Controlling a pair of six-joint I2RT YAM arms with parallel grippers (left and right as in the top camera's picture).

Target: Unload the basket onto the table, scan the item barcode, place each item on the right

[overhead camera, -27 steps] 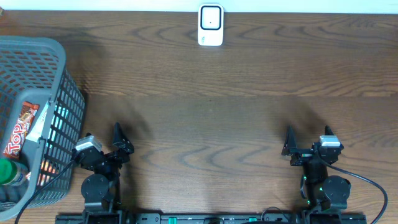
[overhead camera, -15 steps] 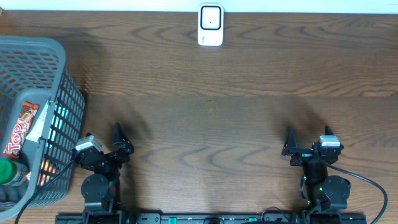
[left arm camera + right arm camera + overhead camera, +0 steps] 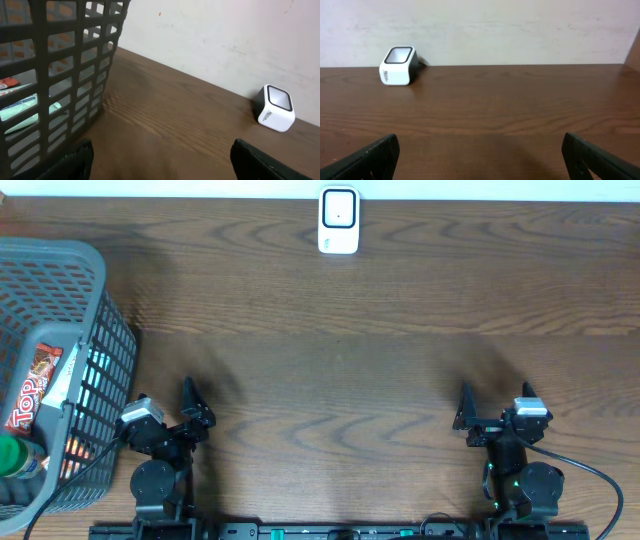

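White scanner [image 3: 339, 220] stood far back on the table [image 3: 330, 330], grey basket [image 3: 50, 250] sat on the left, left gripper [image 3: 161, 165] and right gripper [image 3: 480, 160] were spread wide, both held nothing

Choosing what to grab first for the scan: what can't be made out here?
- Basket contents: overhead, cut off by the left edge; left wrist, screened by its mesh wall.
- Snack pack barcode: none shows, overhead.
- Green-capped bottle: overhead, cap's edge cut off, label unreadable.
- Scanner markings: too small in every view.
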